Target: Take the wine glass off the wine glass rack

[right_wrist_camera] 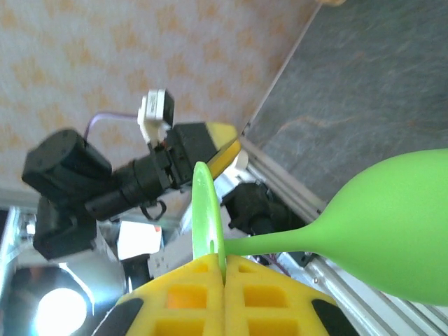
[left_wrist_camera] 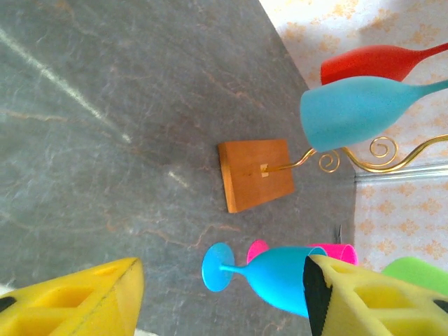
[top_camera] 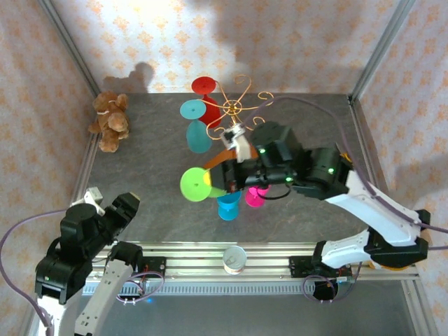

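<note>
Near rack [top_camera: 236,106], right jaws pinch green wine glass [right_wrist_camera: 392,224] stem.

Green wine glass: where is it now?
The green wine glass is held upside down by its stem in the right hand, mid-table in the top view, beside the blue glass and pink glass.

Wine glass rack [top_camera: 236,106] at upper centre, hanging wine glasses [top_camera: 192,109] on its left; teddy bear [top_camera: 110,120] at upper left; standing wine glasses [top_camera: 229,205] on the table [top_camera: 140,189] below the rack.
</note>
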{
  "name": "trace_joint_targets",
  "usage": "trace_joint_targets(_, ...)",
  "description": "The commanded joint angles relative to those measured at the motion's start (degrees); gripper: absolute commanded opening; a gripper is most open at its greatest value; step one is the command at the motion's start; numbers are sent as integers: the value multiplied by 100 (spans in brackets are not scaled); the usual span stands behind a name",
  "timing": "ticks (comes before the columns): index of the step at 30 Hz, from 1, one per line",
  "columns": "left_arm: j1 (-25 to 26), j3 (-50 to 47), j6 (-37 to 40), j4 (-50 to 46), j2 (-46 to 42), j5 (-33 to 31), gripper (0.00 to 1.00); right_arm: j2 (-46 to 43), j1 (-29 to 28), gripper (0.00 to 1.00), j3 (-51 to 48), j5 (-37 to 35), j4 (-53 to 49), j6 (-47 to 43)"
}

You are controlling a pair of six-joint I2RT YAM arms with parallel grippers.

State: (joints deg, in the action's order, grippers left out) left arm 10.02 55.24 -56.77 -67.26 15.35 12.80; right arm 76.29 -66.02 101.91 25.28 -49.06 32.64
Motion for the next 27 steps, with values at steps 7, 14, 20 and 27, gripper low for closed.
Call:
trace_joint_targets(7,9,26,-531,-1227,-797,19,62,782,-895,0,366,-669,47,-1389)
trace_joint_targets(14,9,-123,-722,-924,-745,451,63,1069,-1515,0,-402,-1962,551,-2393)
trace_joint_targets(20,8,-356,-820,-300,-463,888,64,1203,-1958,0,-1091,-3219,1259,-3087)
trace_joint_targets(27,9,-413,-651,95,50,1176,67,1458,-2279,0,-1484,-4532,1870,-3861)
